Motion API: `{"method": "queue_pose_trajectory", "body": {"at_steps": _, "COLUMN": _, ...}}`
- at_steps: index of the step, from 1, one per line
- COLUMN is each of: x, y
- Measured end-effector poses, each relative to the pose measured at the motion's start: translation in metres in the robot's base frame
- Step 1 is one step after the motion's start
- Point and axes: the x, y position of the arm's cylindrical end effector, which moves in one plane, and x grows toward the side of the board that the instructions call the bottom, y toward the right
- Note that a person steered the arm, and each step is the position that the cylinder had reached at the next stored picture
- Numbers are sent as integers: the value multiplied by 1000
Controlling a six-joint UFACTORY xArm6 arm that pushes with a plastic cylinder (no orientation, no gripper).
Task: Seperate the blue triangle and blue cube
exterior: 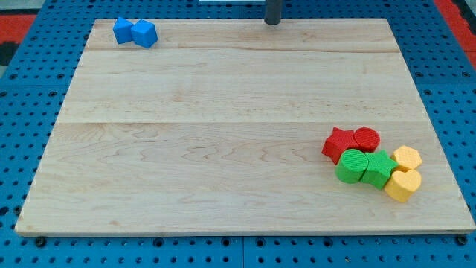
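Observation:
The blue triangle (122, 30) and the blue cube (145, 33) lie touching side by side at the board's top left corner, triangle on the left. My tip (273, 22) is at the view's top edge, right of centre, far to the right of both blue blocks and touching nothing.
A cluster sits at the board's lower right: a red star (339, 143), a red cylinder (366, 138), a green cylinder (351, 166), a green block (380, 168), a yellow hexagon (407, 158) and a yellow heart (403, 184). The wooden board (223, 149) lies on a blue pegboard.

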Motion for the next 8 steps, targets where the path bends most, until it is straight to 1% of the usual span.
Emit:
{"method": "queue_pose_trajectory", "body": {"at_steps": 1, "x": 0, "y": -7}}
{"method": "queue_pose_trajectory", "body": {"at_steps": 2, "x": 0, "y": -50}}
{"method": "queue_pose_trajectory", "body": {"at_steps": 3, "x": 0, "y": -50}}
{"method": "queue_pose_trajectory", "body": {"at_steps": 5, "x": 0, "y": -86}}
{"method": "queue_pose_trajectory", "body": {"at_steps": 6, "x": 0, "y": -91}}
{"method": "queue_pose_trajectory", "body": {"at_steps": 7, "x": 2, "y": -126}}
{"method": "queue_pose_trajectory", "body": {"at_steps": 8, "x": 0, "y": -135}}
